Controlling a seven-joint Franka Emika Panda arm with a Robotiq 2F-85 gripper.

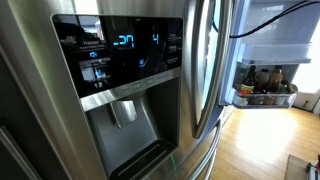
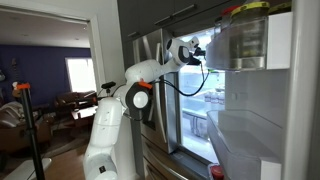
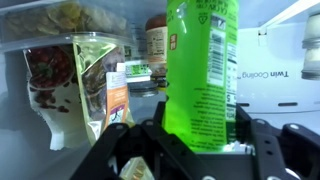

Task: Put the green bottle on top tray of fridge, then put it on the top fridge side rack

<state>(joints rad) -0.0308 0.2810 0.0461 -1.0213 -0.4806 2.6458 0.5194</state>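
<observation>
In the wrist view the bright green bottle (image 3: 200, 75) stands upright between my black gripper fingers (image 3: 198, 140), which are shut on its upper part. It fills the middle of that view, inside the fridge. In an exterior view my white arm reaches into the open fridge and the gripper (image 2: 196, 52) is at the upper shelf level; the bottle cannot be made out there. The stainless-steel fridge door with the blue-lit dispenser panel (image 1: 125, 55) fills an exterior view, and the open fridge interior (image 2: 225, 95) shows in another.
Behind the bottle are clear bags of food (image 3: 75, 80), a jar (image 3: 155, 40) and a white carton (image 3: 275, 75). A door rack holding a yellow-lidded jar (image 2: 248, 35) is close in an exterior view. Dark bottles (image 1: 268, 85) stand in a rack of the open fridge door.
</observation>
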